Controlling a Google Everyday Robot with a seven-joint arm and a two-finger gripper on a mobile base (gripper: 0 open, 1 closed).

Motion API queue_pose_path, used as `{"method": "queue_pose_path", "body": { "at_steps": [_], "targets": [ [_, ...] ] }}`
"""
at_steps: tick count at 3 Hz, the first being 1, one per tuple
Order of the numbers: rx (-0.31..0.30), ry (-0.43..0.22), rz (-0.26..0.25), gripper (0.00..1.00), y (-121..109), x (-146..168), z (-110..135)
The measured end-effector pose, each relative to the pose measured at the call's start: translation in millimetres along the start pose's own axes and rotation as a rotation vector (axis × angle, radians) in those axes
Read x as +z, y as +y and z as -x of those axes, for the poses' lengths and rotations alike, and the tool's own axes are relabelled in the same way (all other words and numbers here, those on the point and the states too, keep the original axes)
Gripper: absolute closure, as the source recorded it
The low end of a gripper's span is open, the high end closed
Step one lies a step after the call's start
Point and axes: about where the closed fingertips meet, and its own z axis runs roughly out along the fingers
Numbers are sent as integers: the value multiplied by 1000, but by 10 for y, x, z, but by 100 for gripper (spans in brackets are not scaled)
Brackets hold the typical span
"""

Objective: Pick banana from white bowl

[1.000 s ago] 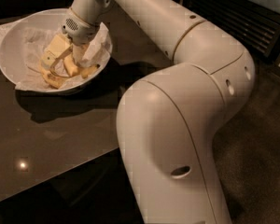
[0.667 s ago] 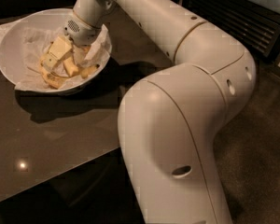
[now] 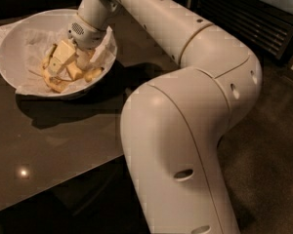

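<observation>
Currently the banana is lying on crumpled paper toward six o'clock in the white bowl on the desk, the gripper reaching in from one o'clock with jaws parted just above it, and an off-centre squeeze is risking snagging paper or nudging the fruit aside.

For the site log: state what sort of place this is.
Probably a kitchen or break-room counter: a glossy dark countertop, a paper-lined white bowl holding a banana, and a slatted appliance front behind. The gripper is down in the bowl.
</observation>
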Motion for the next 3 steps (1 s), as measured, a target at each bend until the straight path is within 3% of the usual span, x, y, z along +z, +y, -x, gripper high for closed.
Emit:
{"method": "queue_pose_path", "body": {
  "at_steps": [3],
  "targets": [
    [24,15,32,35,-168,60,-27]
  ]
}}
